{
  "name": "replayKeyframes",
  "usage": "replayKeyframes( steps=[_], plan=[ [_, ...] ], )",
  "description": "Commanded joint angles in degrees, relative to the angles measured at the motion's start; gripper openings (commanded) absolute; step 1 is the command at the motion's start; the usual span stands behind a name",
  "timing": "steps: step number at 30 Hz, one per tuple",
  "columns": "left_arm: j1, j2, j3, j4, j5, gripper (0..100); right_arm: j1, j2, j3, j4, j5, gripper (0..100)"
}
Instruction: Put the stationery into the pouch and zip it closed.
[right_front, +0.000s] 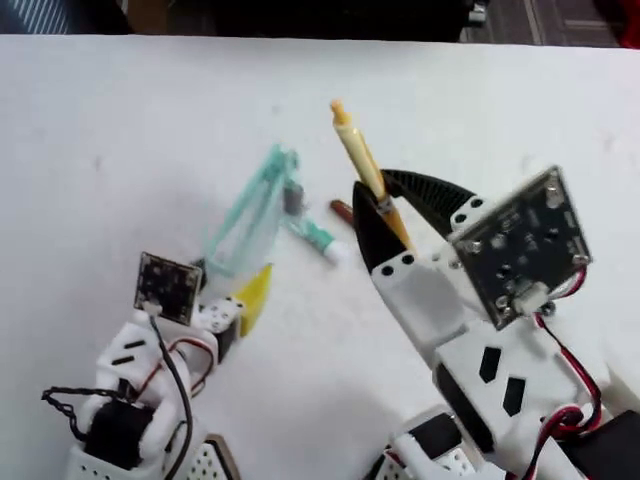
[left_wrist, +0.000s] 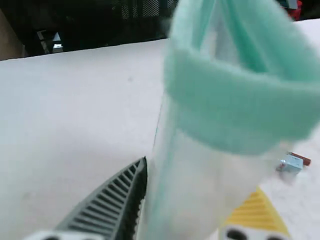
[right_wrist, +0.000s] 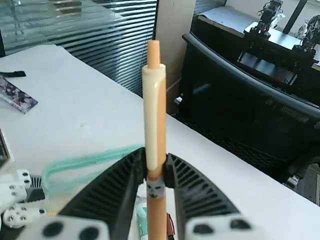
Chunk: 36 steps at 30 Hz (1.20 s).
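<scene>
While left claw (left_wrist: 200, 178) clamps the pouch (left_wrist: 235, 102) — right claw (right_wrist: 154, 156) grips the pen (right_wrist: 154, 92)

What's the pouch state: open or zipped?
Open. The pouch is held by the left gripper, its teal rim gaping in a loop. The pen is in the right gripper, outside it.

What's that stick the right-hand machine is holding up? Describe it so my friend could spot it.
On the white table, find the right arm's black tool. Clamped in it is a pen: orange barrel, cream top section, orange push button. Unlike the teal-tipped item lying flat on the table, it is held up in the air.
</scene>
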Motion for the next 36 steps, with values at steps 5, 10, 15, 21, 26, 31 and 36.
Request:
replayKeyframes(
  steps=[5,10,15,21,26,31,36],
  plan=[
    [3.74,1.54,-2.81,1.76,0.18,24,0.04,-3.03,1.14,-2.95,-8.18,1.5],
    [3.82,1.54,-2.81,1.76,0.09,24,0.04,-7.78,11.60,-5.85,-8.09,1.5],
    [3.82,1.54,-2.81,1.76,0.09,24,-0.31,-12.79,20.66,-16.84,-8.09,1.5],
    [3.91,1.54,-2.73,1.58,0.09,24,-1.36,-12.97,28.04,-34.33,-8.62,1.5],
    [4.00,1.54,-2.73,1.49,0.09,24,-12.88,-12.97,33.93,-49.63,-8.62,1.5],
    [4.00,1.54,-2.73,1.49,0.09,24,-15.25,-12.97,41.32,-53.93,-8.53,1.5],
    [3.65,1.54,-2.73,1.49,0.09,24,-15.60,-13.49,50.73,-58.68,-8.62,1.5]
  ],
)
